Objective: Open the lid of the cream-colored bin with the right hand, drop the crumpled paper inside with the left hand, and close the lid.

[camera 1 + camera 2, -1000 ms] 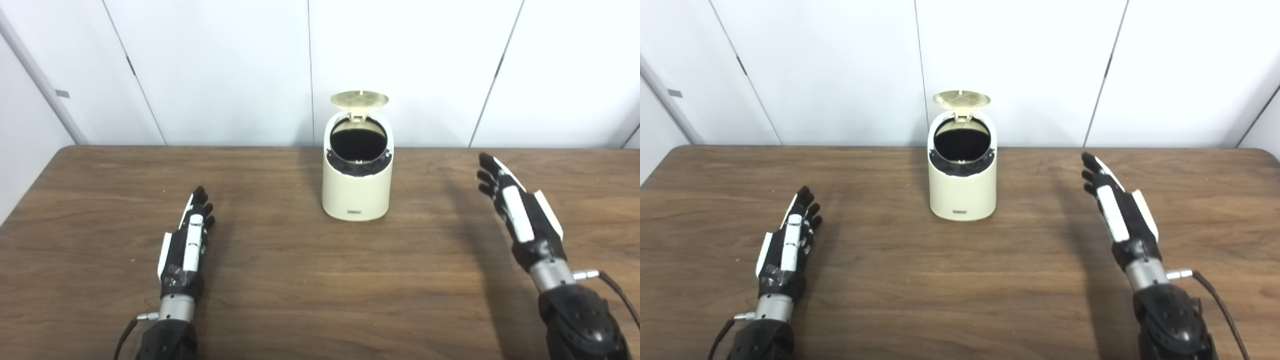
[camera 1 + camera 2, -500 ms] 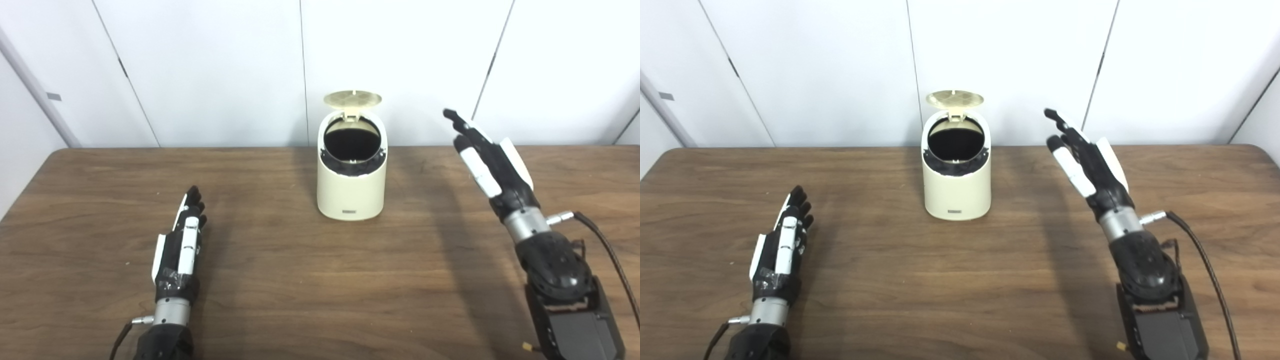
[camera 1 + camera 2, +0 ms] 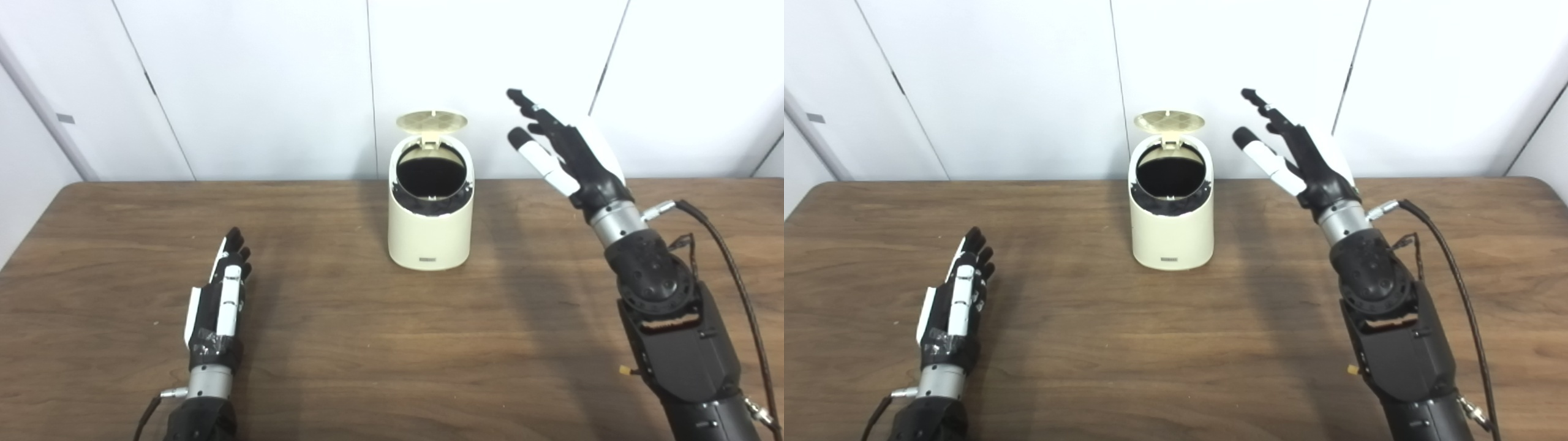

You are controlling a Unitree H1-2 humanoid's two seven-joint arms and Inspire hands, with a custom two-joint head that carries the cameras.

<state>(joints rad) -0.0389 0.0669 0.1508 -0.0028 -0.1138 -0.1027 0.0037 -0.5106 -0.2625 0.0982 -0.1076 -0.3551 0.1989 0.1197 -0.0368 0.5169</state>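
**Standing open: cream-colored bin on wood-grain surface, two robot hands idle of load**

Standing toward the far middle of the brown surface (image 3: pixel 343 343), the cream-colored bin (image 3: pixel 431 236) is upright, close to the white panelled wall (image 3: pixel 257 86). Its round lid (image 3: pixel 432 120) is tipped up and back on the far hinge, leaving the dark mouth uncovered; the inside reads only as black, contents cannot be told.

Right robot hand (image 3: pixel 572 153): raised off the surface, to the right of the bin and about level with the lid, apart from both. Fingers spread and extended toward the far left, holding nothing. A dark cable (image 3: pixel 729 257) runs along the forearm.

Left robot hand (image 3: pixel 222 294): at the near left, well apart from the bin, well above the surface. Fingers straight, pointing far, close side by side, holding nothing.

Crumpled paper: not visible in either view.
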